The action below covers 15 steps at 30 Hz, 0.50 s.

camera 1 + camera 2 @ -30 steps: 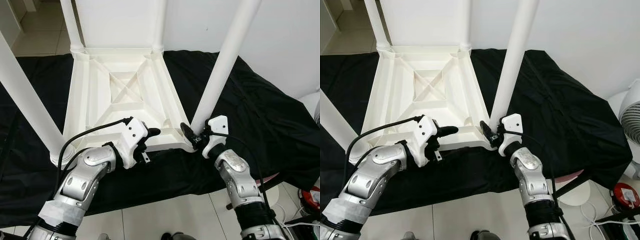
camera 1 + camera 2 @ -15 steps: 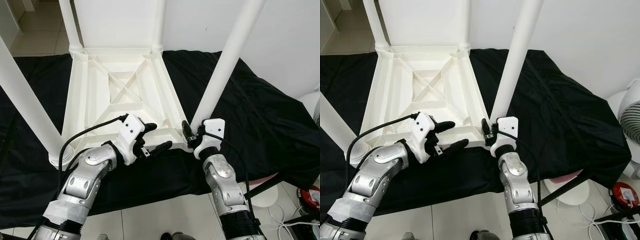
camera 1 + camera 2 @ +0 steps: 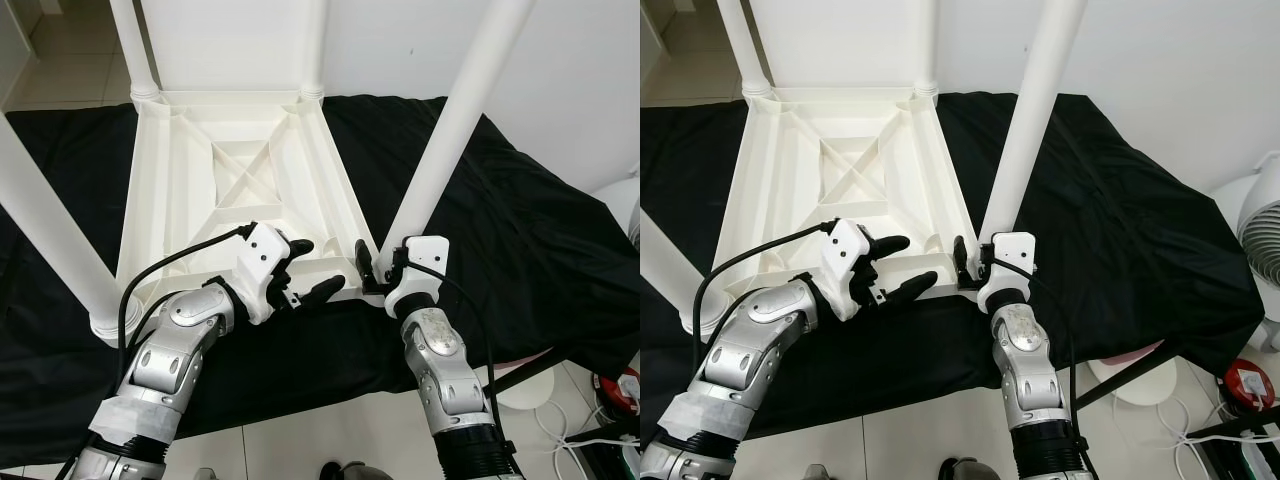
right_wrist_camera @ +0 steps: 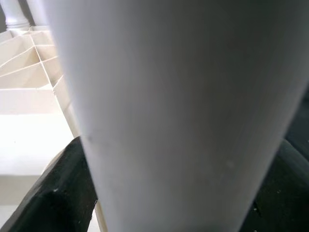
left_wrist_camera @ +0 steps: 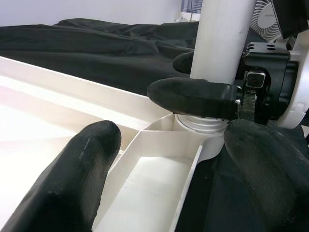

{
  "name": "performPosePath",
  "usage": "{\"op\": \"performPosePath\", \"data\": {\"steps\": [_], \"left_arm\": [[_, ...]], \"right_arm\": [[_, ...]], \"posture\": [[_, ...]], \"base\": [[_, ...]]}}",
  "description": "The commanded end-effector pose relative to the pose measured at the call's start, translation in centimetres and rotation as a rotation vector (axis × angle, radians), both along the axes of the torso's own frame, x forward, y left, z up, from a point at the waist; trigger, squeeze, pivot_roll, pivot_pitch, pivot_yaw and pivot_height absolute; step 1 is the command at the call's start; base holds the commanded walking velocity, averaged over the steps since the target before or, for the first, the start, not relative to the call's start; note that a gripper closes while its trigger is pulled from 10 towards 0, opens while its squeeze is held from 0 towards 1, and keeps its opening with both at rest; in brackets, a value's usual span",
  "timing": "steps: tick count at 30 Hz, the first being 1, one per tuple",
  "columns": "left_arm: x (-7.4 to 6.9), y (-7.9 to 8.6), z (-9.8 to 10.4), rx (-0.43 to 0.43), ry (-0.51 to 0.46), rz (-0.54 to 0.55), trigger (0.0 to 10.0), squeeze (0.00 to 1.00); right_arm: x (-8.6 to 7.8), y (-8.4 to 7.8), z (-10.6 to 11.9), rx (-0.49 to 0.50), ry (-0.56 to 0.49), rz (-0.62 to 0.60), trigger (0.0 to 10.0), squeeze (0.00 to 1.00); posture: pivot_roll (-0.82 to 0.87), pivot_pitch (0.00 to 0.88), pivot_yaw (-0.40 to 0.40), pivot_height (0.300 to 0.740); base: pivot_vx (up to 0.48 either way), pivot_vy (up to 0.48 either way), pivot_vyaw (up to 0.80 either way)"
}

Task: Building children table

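While the white table (image 3: 240, 170) lies upside down on the black cloth (image 3: 520, 230) with 4 legs pointing up, the right gripper (image 3: 378, 272) pinches the base of the near right leg (image 3: 440, 140), which stands between its jaws. Just beside it, the left gripper (image 3: 310, 268) sits spread across the table's near rim.

Upturned white table (image 3: 240, 170) on a black cloth (image 3: 520, 230), both grippers at its near edge

The left gripper (image 3: 312, 268) has its two black fingers spread apart, one over the ribbed underside, one just off the near rim. The right gripper (image 3: 372, 272) is at the base of the near-right leg (image 3: 445, 130), which leans up and away, its fingers set on either side of the leg. Three other legs rise from the remaining corners; pale tiled floor (image 3: 310, 430) lies below the cloth
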State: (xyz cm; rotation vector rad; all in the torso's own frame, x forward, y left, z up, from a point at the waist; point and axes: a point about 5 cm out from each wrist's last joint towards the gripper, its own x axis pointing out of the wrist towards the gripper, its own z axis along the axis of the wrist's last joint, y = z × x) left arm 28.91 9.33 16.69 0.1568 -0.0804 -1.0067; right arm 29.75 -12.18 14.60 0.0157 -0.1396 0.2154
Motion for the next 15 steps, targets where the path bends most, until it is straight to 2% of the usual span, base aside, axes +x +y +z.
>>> {"op": "performPosePath", "data": {"steps": [1, 2, 3, 5, 9, 10, 13, 14, 15], "left_arm": [[0.3, 0.2, -0.3, -0.004, 0.004, 0.097, 10.0, 0.0], [0.3, 0.1, -0.3, -0.004, 0.004, 0.093, 10.0, 0.0], [0.3, 0.1, -0.3, -0.004, 0.004, 0.093, 10.0, 0.0], [0.3, 0.1, -0.2, -0.002, 0.004, 0.088, 10.0, 0.0], [0.3, 0.1, -0.2, -0.002, 0.004, 0.088, 10.0, 0.0], [0.2, 0.1, -0.2, 0.003, 0.009, 0.078, 10.0, 0.0], [0.2, 0.1, -0.2, 0.003, 0.009, 0.078, 10.0, 0.0], [0.2, 0.1, -0.2, 0.005, 0.011, 0.071, 10.0, 0.0], [0.2, 0.1, -0.2, 0.005, 0.011, 0.071, 10.0, 0.0]], "right_arm": [[-0.7, -0.3, -0.2, -0.034, 0.011, 0.116, 10.0, 0.0], [-0.9, -0.6, -0.2, -0.058, 0.009, 0.182, 10.0, 0.0], [-0.9, -0.6, -0.2, -0.058, 0.009, 0.182, 10.0, 0.0], [-1.1, -1.3, -0.2, -0.126, -0.001, 0.295, 10.0, 0.0], [-1.1, -1.3, -0.2, -0.126, -0.001, 0.295, 10.0, 0.0], [-0.8, -1.7, -0.3, -0.194, 0.013, 0.441, 10.0, 0.0], [-0.8, -1.7, -0.3, -0.194, 0.013, 0.441, 10.0, 0.0], [-0.4, -1.8, -0.4, -0.237, 0.026, 0.514, 10.0, 0.0], [-0.4, -1.8, -0.4, -0.237, 0.026, 0.514, 10.0, 0.0]], "posture": [[0.0, 0.105, -0.052, 0.74], [0.0, 0.107, -0.048, 0.74], [0.0, 0.107, -0.048, 0.74], [0.01, 0.106, -0.048, 0.74], [0.01, 0.106, -0.048, 0.74], [0.01, 0.106, -0.039, 0.74], [0.01, 0.106, -0.039, 0.74], [0.02, 0.102, -0.03, 0.74], [0.02, 0.102, -0.03, 0.74]], "base": [[0.0, 0.0, 0.0], [0.0, 0.0, 0.0], [0.0, 0.0, 0.0], [0.0, 0.0, 0.0], [0.0, 0.0, 0.0], [0.0, 0.0, 0.0], [0.0, 0.0, 0.0], [0.0, 0.0, 0.0], [0.0, 0.0, 0.0]]}}
